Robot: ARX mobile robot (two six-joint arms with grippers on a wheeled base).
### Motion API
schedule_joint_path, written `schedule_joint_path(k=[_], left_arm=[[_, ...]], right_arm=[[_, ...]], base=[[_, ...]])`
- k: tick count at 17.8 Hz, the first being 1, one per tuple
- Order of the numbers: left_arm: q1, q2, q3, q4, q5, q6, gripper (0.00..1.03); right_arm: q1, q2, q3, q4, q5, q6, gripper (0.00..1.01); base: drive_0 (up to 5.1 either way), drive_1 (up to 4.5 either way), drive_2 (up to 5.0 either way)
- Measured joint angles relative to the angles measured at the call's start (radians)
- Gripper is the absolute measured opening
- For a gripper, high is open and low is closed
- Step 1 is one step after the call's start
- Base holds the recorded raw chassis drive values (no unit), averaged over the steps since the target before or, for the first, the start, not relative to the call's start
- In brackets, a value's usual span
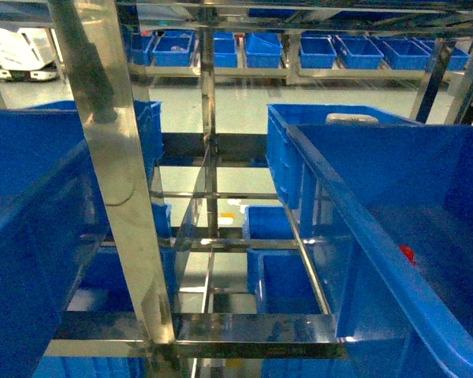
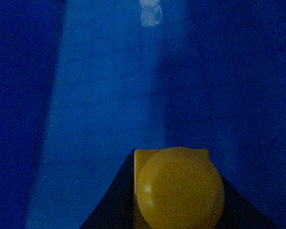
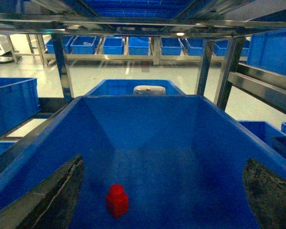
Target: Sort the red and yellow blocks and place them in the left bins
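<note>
Pinching the yellow block [image 2: 179, 187], the left claw [image 2: 176, 210] shows only as dark finger edges either side of it, low in the left wrist view; stud faces the cam. Behind it just smooth blue wall/floor, so prob. already inside a left bin [image 1: 31, 236], tho neither arm shows in the head view.

Right claw [image 3: 162, 191] spread wide, fingers [image 3: 47, 195] at both lower corners, holding nothing. Red block [image 3: 117, 201] upright on the floor of the right bin [image 3: 181, 143], between the fingers but apart from both.

Risks: yellow let go high could bounce or tip. Red is small & glossy; an off-centre close could squirt it sideways. Steel rack [image 1: 110, 181] bars close by, arm could clip them lifting out.
</note>
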Motion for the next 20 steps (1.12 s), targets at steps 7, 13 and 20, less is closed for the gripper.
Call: schedule_joint_path(k=[7,13,20], left_arm=[[-0.062,0.011,0.056,0.034,0.002,-0.028,0.71],[-0.064,-0.130,0.065,-0.081,0.101,-0.124,0.98],[-0.039,-0.361,0.008,-0.243,0.259,-0.220,0.98]], right_arm=[[0.000,0.000,0.000,0.000,0.000,0.000,0.98],[0.000,0.000,0.000,0.000,0.000,0.000,0.98],[0.000,0.000,0.000,0.000,0.000,0.000,0.98]], base=[[0.0,0.00,0.0],[0.0,0.00,0.0],[0.0,0.00,0.0]])
